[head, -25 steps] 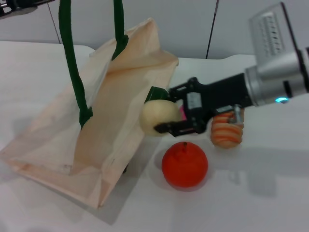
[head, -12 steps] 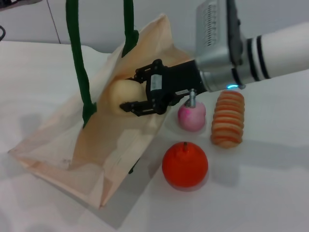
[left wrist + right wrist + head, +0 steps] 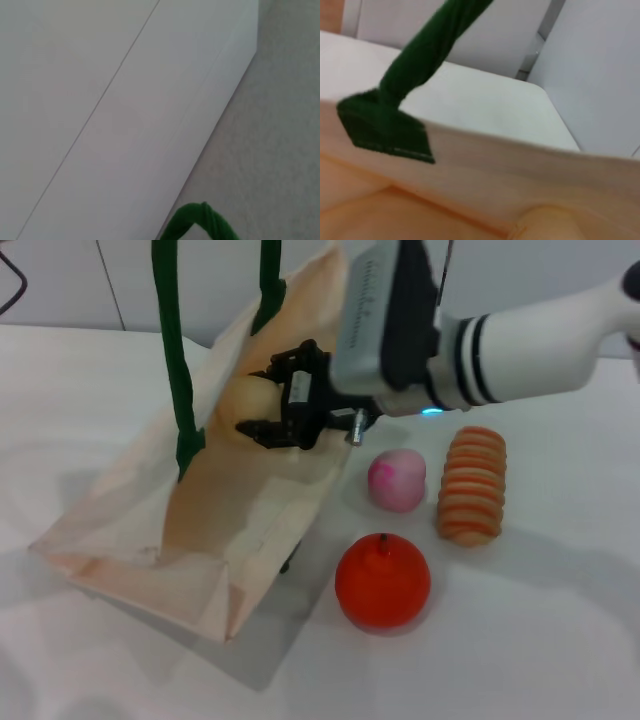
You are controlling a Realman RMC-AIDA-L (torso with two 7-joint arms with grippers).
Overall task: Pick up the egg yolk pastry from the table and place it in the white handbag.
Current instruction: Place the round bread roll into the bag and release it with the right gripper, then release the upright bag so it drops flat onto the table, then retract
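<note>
Your right claw [image 3: 262, 410] grips pastry [image 3: 243, 400] inside mouth of handbag [image 3: 235, 510], above its lower wall, ready for drop. Handles [image 3: 172, 350] pulled taut upward (likely left claw lifting, unseen; can't tell its state), keeping mouth open.

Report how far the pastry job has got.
Done: the egg yolk pastry is off the table, gripped by the right tool. In hand: it sits inside the mouth of the white handbag. Left: release it and withdraw.
</note>
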